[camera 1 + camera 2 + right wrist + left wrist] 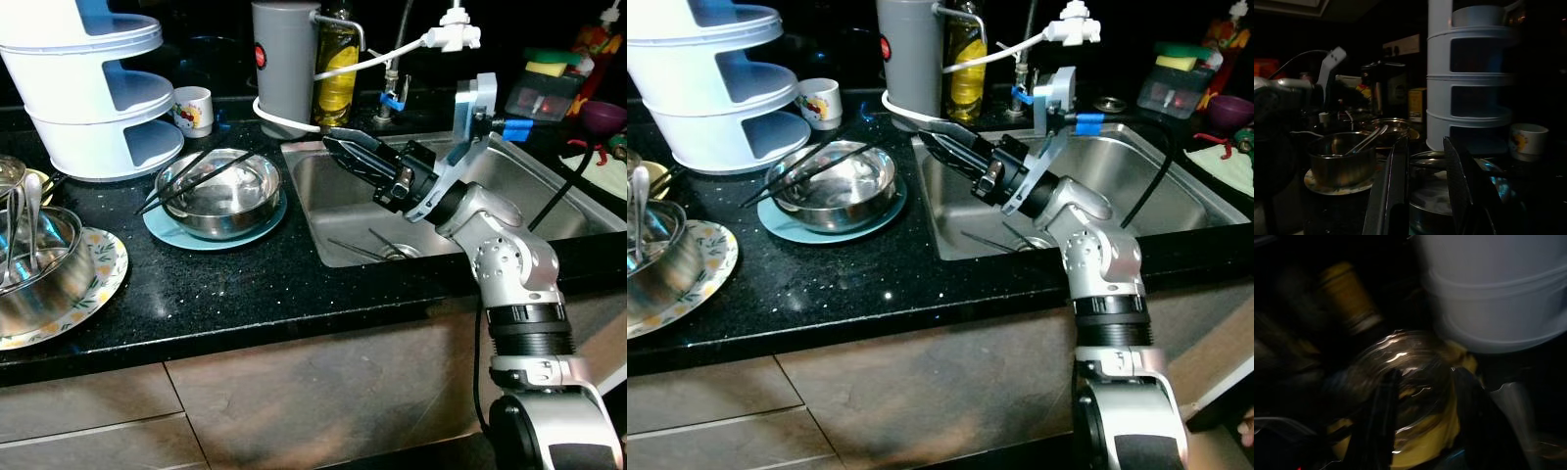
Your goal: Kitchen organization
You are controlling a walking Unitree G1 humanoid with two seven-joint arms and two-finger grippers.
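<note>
My right gripper (338,145) reaches left over the steel sink (549,211), its black fingers open and empty, with the tips at the sink's left rim. To the left of the tips, a steel bowl (223,186) sits on a light blue plate (186,233) with black chopsticks (186,178) lying across it. The right wrist view looks past the fingers (1396,191) at this bowl (1430,196). My left gripper (1430,431) shows as blurred fingers spread apart in front of a shiny bowl (1400,362) on a yellow plate.
A white tiered rack (98,88) stands at the back left with a small cup (193,110) beside it. A steel bowl with spoons (34,264) rests on a floral plate (103,269). A grey canister (284,64) and an oil bottle (336,69) stand behind the sink. Utensils (377,245) lie in the basin.
</note>
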